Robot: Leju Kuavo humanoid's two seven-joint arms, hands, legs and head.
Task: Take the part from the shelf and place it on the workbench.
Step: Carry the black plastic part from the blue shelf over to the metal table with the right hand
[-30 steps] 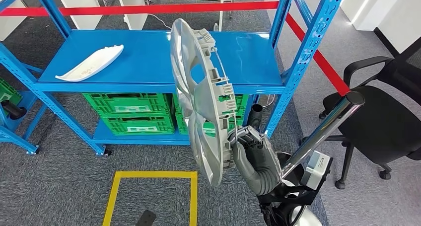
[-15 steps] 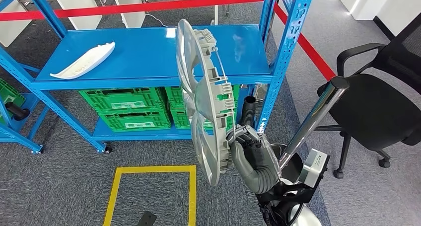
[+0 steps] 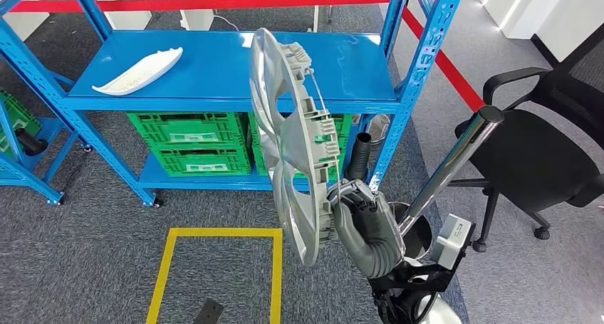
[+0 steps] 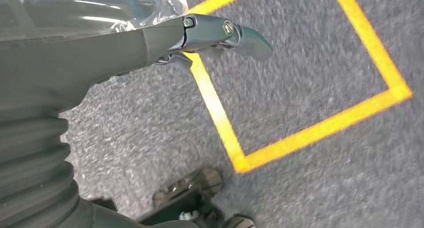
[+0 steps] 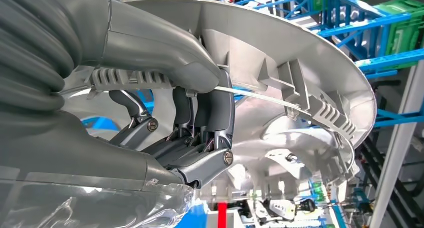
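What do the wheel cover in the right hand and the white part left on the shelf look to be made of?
Wheel cover: likely silver-painted moulded plastic, given the ribbed clips on its back, with a thin wire ring. White part: probably matte moulded plastic; thin, curved, unpainted look.

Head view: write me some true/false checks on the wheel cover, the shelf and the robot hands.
1. The right robot hand grips the silver wheel cover. True.
2. The wheel cover lies flat on the blue shelf. False: it is held on edge in front of the shelf.
3. A white curved part lies on the shelf. True.
4. The crates under the shelf are red. False: green.
5. The left robot hand holds a part. False: it holds nothing.
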